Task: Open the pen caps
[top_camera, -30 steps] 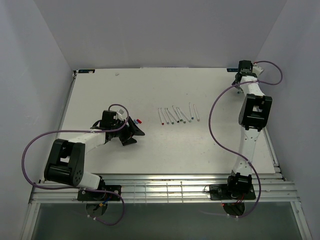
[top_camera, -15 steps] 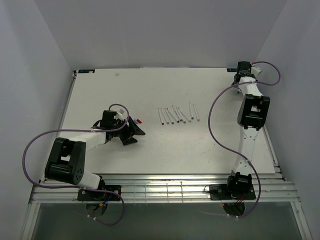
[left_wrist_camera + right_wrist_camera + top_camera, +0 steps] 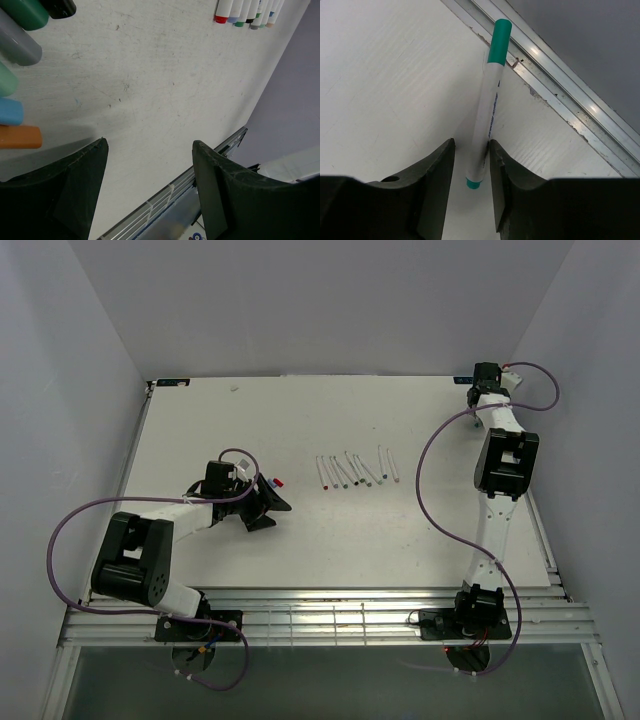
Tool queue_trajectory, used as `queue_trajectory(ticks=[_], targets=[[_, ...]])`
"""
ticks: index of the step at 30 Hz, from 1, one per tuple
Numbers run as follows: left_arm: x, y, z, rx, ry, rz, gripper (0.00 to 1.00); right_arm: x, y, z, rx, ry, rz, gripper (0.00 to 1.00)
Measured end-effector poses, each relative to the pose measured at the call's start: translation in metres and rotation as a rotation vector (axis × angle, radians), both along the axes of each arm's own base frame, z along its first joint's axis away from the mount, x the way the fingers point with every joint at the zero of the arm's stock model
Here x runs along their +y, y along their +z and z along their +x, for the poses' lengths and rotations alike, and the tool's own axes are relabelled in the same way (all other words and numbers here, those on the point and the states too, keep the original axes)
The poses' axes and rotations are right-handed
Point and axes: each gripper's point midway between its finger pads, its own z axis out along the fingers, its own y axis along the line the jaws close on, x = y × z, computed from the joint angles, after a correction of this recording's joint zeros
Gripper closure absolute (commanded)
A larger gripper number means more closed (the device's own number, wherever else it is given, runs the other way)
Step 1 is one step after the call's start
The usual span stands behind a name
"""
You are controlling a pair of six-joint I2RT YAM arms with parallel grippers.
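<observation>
From above, the left arm's fingers lie low on the white counter left of centre, just beside two small red and blue caps. A row of thin white pens with coloured ends lies at centre. The right arm's fingers are in the upper-right corner.

Left wrist view: the fingers stand wide apart over bare counter, holding nothing. Coloured plastic cylinder ends poke in at the left edge; the pen row sits upper right.

Right wrist view: the fingers stand narrowly apart, straddling the lower barrel of a white pen without clamping it. Its teal plastic pen cap is on, at upper middle beside the metal edge rail.
</observation>
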Motion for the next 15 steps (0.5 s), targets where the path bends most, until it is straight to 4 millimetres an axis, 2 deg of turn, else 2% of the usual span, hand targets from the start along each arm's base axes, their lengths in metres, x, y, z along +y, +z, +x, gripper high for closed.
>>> queue_trajectory(ticks=[15], targets=[[-0.0001, 0.0000, -0.0001, 0.003, 0.002, -0.002, 0.21, 0.0035, -0.0010, 0.0046, -0.016, 0.016, 0.018, 0.90]])
